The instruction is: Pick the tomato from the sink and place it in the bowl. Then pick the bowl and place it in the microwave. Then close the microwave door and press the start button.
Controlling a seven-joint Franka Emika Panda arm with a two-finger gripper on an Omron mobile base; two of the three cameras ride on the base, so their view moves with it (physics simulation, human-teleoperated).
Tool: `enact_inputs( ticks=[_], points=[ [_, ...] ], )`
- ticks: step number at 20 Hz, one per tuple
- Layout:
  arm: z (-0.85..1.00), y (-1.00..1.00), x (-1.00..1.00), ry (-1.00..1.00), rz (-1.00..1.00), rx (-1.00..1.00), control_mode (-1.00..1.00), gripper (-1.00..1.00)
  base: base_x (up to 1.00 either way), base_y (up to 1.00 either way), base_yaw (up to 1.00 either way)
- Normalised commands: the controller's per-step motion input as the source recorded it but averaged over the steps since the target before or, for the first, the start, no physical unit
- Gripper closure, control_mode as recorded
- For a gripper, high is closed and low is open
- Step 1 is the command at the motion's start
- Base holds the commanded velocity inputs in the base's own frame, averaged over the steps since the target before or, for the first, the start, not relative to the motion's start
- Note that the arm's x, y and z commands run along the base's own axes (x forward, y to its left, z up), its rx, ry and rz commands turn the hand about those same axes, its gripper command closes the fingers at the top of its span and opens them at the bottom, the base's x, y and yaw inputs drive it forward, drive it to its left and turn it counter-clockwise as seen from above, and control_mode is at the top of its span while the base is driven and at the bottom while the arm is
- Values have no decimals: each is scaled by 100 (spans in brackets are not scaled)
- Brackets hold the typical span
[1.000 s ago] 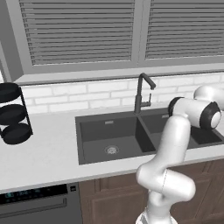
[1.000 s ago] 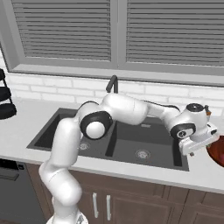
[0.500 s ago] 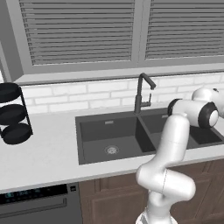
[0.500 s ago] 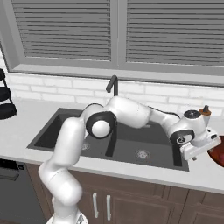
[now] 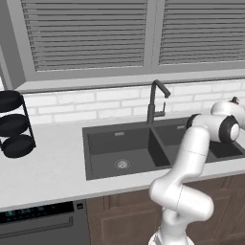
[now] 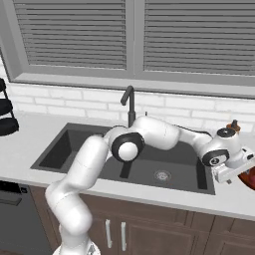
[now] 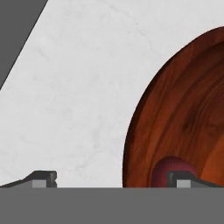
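While the gripper (image 7: pixel 114 179) is hanging over the white counter (image 7: pixel 83 100) with its fingers (image 7: pixel 43 178) standing wide apart and gripping nothing, one fingertip is lying over the counter and the other over the bowl (image 7: pixel 183 118). Just beside that second fingertip, the tomato (image 7: pixel 173 169) is sitting inside the bowl near its rim.

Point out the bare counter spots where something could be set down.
Free: the counter between the black tiered rack and the sink; also the marble left of the bowl in the hand view. Crowded: the bowl, holding the tomato, under the open gripper.
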Motion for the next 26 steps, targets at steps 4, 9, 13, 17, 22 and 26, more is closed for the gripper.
enact_inputs(
  ticks=[4,9,13,17,22,26],
  points=[
    [-12,-26,13,4,0,0,-100,-100,0,0,0],
    [-22,-10,4,5,0,3,-100,-100,0,0,0],
    [-23,-2,13,5,1,2,-100,100,0,0,0],
    [-18,11,0,5,0,2,-100,100,0,0,0],
    [-5,32,-9,0,0,0,-100,100,0,0,0],
    [27,68,-28,0,6,0,-100,100,0,0,0]
  ],
)
